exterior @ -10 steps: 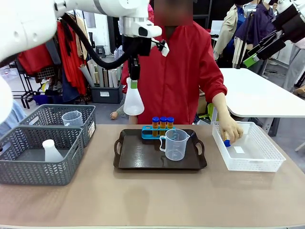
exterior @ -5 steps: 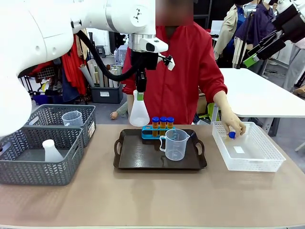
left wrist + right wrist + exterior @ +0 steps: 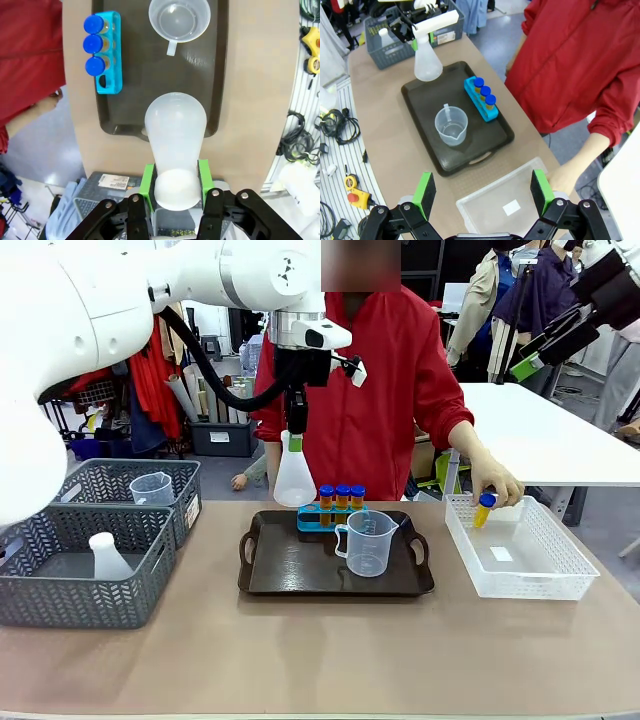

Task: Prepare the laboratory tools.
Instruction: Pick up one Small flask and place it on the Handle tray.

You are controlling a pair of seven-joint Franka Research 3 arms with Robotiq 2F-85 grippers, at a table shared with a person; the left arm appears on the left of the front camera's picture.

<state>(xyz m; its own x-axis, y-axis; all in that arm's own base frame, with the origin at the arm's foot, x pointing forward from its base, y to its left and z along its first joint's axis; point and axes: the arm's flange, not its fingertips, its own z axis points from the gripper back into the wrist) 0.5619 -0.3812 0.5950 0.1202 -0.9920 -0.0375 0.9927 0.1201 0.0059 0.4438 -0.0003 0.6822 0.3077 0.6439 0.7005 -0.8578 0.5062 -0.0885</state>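
Left gripper [image 3: 294,433] found clamped by its green pads [image 3: 146,181] on the neck of a white conical flask [image 3: 294,476], held upright in the air above the back left corner of the dark brown tray [image 3: 300,575] (not touching it). In the left wrist view, flask body [image 3: 175,130] seen hanging over the tray's end rim.

Right gripper [image 3: 482,192] found spread wide, holding nothing, high above the table's right part over the white mesh basket [image 3: 485,209].

On the tray: clear measuring beaker [image 3: 367,542] standing upright near the middle, handle to the left; blue rack [image 3: 318,519] at the back edge, carrying 3 orange tubes with blue caps [image 3: 342,496], with 1 slot vacant at one end (confirmed in the left wrist view).

Person's hand [image 3: 497,486] noted above the back edge of the white mesh basket [image 3: 520,560] at the table's right side, gripping a 4th orange tube with blue cap [image 3: 483,509], tilted, clear of the basket floor.

At the table's left edge: 2 grey mesh baskets. Front basket [image 3: 75,570] containing a second white flask [image 3: 107,556]; rear basket [image 3: 125,490] containing a second clear beaker [image 3: 152,487].
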